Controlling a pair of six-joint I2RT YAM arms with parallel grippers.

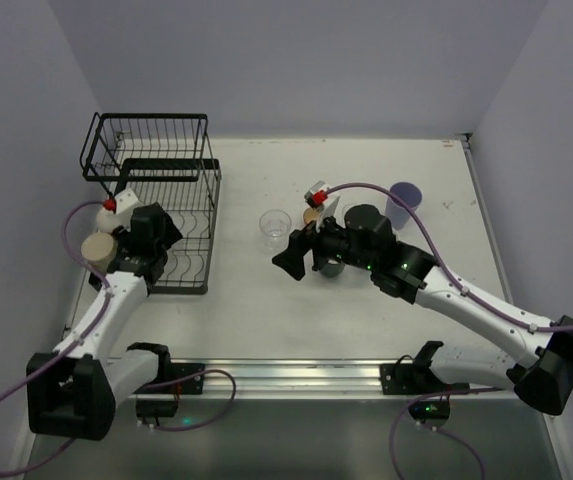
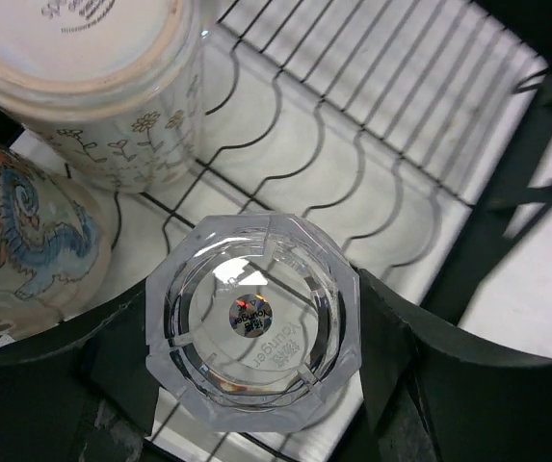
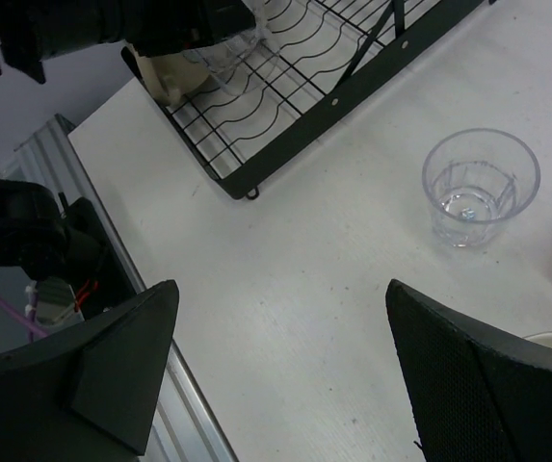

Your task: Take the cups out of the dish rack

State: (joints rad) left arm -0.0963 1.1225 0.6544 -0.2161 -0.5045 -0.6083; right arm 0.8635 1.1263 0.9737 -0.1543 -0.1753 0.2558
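Note:
The black wire dish rack (image 1: 188, 262) stands at the far left. My left gripper (image 1: 156, 240) is over its flat tray, shut on an upturned clear glass (image 2: 253, 289) with an octagonal base; one finger (image 2: 396, 337) presses each side. A cream flowered mug (image 2: 102, 87) and a blue-dragon mug (image 2: 25, 241) sit upturned beside it. My right gripper (image 1: 296, 255) is open and empty above bare table, also in the right wrist view (image 3: 282, 298). A second clear glass (image 1: 275, 224) stands upright on the table (image 3: 481, 188). A lavender tumbler (image 1: 404, 203) and a small orange cup (image 1: 311, 215) stand near it.
The rack's tall basket section (image 1: 146, 145) is at the back left. Two cream cups (image 1: 99, 247) show at the rack's left side. A dark cup (image 1: 332, 266) is partly hidden under the right arm. The table's metal front rail (image 1: 296, 375) runs along the near edge.

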